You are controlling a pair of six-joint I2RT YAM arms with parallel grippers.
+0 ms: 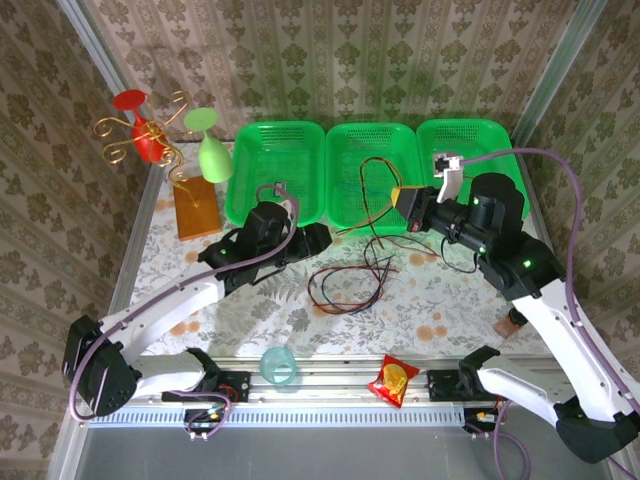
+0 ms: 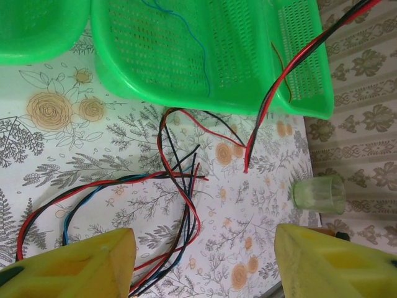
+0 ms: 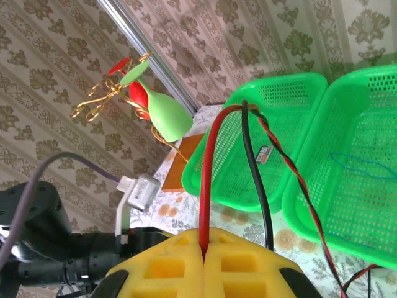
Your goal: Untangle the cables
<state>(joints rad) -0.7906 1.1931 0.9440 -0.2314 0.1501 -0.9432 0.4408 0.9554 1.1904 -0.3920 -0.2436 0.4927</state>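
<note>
Baskets [image 1: 285,150]: we see glossy green plastic, perforated all over.
Cables [image 3: 207,186]: smooth insulation in red, black and blue, with a slight sheen.
Right gripper fingers [image 3: 186,245]: yellow, matt plastic to our eye, faintly grainy.
Table cover [image 2: 124,118]: flower-printed sheet, matt; cloth or vinyl, we cannot tell.
Goblets [image 3: 167,115]: glossy red and green plastic.
Stand [image 1: 112,124]: shiny gold metal wire.
Block [image 1: 195,210]: orange-brown and glossy; we read it as varnished wood.
Cup [image 2: 319,194]: translucent, smooth plastic.
Packet [image 1: 393,380]: shiny, crinkled foil.

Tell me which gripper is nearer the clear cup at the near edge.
Left. The left gripper hovers beyond the cup; the right gripper sits farther right, at the middle basket.
</note>
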